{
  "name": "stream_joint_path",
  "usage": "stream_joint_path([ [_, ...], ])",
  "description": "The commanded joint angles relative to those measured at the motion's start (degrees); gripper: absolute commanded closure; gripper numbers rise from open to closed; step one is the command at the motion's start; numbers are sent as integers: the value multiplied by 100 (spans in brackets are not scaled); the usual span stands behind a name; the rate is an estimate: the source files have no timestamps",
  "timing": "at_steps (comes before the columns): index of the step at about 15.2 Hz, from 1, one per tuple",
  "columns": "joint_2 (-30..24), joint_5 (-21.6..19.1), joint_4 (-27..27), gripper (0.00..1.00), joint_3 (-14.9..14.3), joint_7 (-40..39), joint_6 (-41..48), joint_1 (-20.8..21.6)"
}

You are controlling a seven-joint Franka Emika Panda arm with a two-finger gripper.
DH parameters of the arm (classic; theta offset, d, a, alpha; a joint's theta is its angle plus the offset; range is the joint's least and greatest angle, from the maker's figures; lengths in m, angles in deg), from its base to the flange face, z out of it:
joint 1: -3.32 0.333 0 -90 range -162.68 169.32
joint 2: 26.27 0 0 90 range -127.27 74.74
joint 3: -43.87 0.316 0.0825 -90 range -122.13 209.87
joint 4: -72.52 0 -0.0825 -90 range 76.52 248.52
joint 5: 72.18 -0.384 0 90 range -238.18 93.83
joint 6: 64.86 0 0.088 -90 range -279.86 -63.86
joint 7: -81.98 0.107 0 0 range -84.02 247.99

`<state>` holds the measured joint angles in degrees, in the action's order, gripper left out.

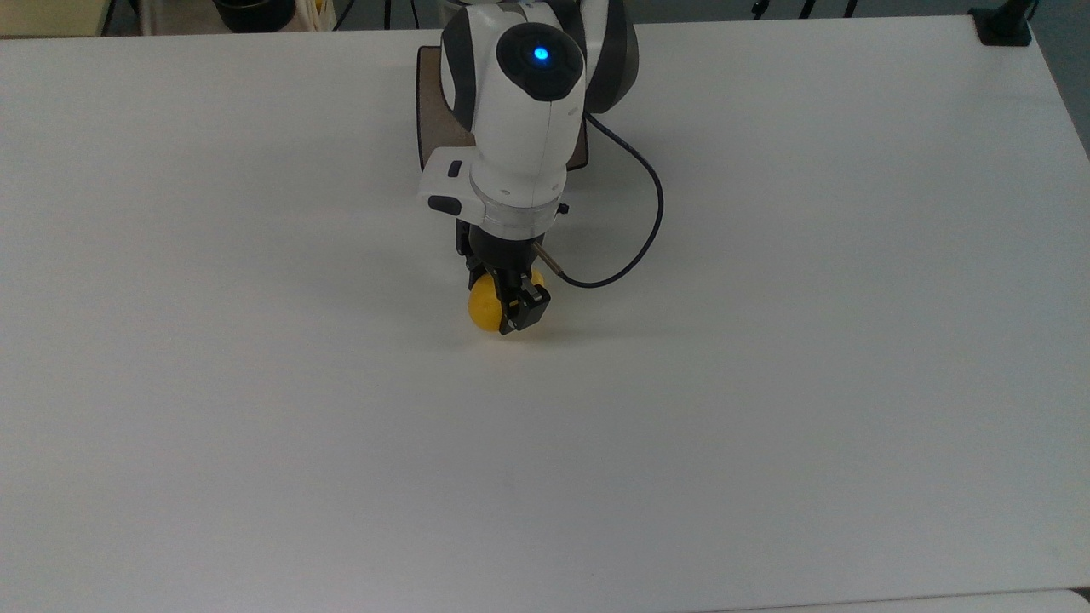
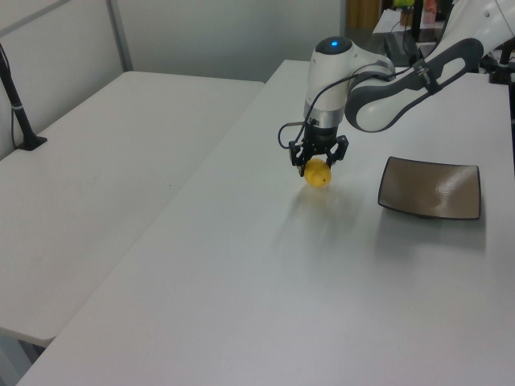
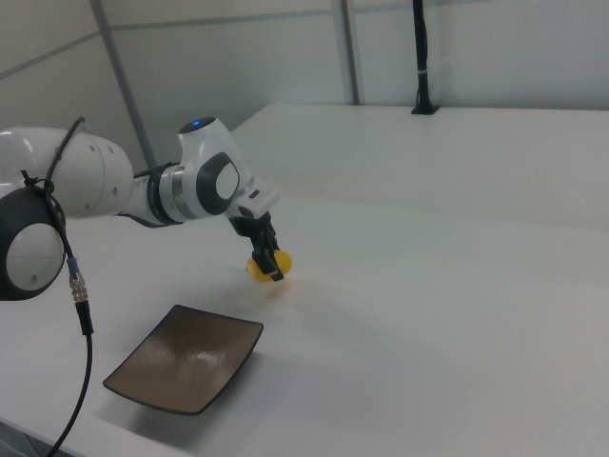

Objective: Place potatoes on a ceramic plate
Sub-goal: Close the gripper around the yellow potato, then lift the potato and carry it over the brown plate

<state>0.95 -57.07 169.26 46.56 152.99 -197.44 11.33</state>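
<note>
The yellow egg-shaped potato point(image 1: 481, 312) point(image 2: 319, 175) point(image 3: 257, 270) hangs just above the white table, with my gripper point(image 1: 508, 308) point(image 2: 319, 167) point(image 3: 268, 265) shut on it from above. The square dark brown ceramic plate point(image 2: 432, 188) point(image 3: 186, 358) lies flat and holds nothing. It sits to the left view's right of the potato, a short way off. In the top view the arm covers most of the plate point(image 1: 433, 111), leaving its left edge showing behind the wrist.
A dark cable point(image 1: 649, 223) loops out from the wrist over the table. A black clamped post point(image 1: 1005, 25) point(image 3: 420, 59) stands at the table's far corner. A second white table point(image 2: 105, 161) adjoins on the left view's left.
</note>
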Motion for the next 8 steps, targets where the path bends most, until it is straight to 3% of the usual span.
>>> stream_joint_path([
  [1, -409, 1, 108, 63, 29, -358, 230, -98],
  [3, -646, -235, 160, 63, 38, -744, 556, -142],
  [5, -997, -718, 292, 63, 38, -1577, 968, -151],
  [8, -1489, -974, 537, 63, 29, -2579, 1671, -160],
])
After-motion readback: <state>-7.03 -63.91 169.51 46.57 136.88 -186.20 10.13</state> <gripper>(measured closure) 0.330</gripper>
